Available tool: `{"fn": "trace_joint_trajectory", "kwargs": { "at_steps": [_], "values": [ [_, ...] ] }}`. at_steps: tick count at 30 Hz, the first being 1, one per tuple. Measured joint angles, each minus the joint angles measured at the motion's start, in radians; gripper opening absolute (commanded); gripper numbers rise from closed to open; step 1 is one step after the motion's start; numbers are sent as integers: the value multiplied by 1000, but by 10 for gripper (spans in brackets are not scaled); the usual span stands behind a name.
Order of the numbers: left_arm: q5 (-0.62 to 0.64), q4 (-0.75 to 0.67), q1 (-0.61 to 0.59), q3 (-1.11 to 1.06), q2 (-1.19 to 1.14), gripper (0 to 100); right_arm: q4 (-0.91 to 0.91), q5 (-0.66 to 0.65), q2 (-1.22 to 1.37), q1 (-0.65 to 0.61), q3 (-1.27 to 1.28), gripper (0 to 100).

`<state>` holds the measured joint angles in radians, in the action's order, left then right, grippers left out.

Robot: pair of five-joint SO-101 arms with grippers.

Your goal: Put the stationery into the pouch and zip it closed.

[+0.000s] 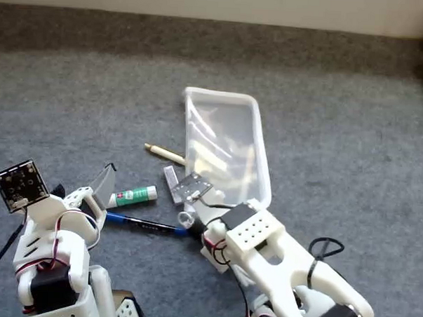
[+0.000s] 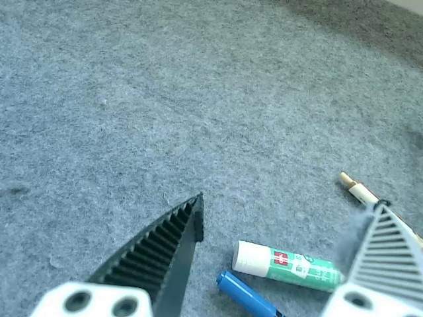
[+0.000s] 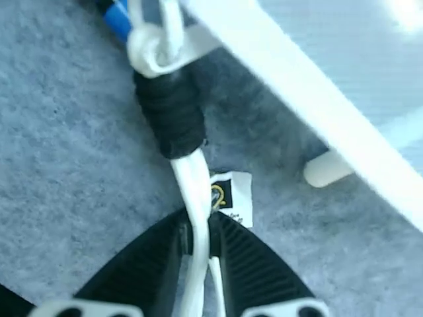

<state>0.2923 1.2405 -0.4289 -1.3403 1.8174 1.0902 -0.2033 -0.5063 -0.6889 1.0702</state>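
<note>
1. High view: a clear plastic zip pouch (image 1: 227, 124) lies flat in the middle of the grey carpeted desk (image 1: 339, 136), with a couple of pale stick shapes showing through it. Outside it, off one long side, are a pale wooden stick (image 1: 164, 153) reaching the pouch's edge, a green-and-white glue stick (image 1: 133, 194) and a blue pen (image 1: 142, 224). The left hand (image 1: 103, 189) sits right by the glue stick. The right hand (image 1: 197, 208) is at the pouch's near corner, but its fingers are hard to read from up here.
2. Left wrist view: this one settles the left hand (image 2: 291, 202). Its fingers are wide apart with nothing in them. The glue stick (image 2: 287, 266) and the pen's end (image 2: 244, 297) lie on the carpet below the gap, and the wooden stick (image 2: 360, 190) is off by one tip.
3. Right wrist view: here's the bit the top cam misses. The right hand (image 3: 200, 221) is pinched tight on a white pull cord (image 3: 192, 178). The cord runs through a black wrap (image 3: 172, 112) to a loop by the pouch's white edge (image 3: 297, 86). A small white label (image 3: 231, 197) sits just beside the cord.
</note>
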Motion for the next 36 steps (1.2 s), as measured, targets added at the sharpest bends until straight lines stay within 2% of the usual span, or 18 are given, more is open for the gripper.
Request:
{"fn": "trace_joint_trajectory", "kwargs": {
  "at_steps": [10,18,24,30,36],
  "values": [
    [0,0,0,0,0,360,232,-3,-400,54,-153,5],
    [-12,8,57,9,0,383,267,81,-532,54,-270,5],
    [-38,109,187,94,0,383,267,149,-563,54,-407,5],
    [-54,118,322,109,0,383,267,187,-563,54,-535,5],
    [-54,118,427,109,0,383,219,192,-563,58,-555,5]
  ]
}}
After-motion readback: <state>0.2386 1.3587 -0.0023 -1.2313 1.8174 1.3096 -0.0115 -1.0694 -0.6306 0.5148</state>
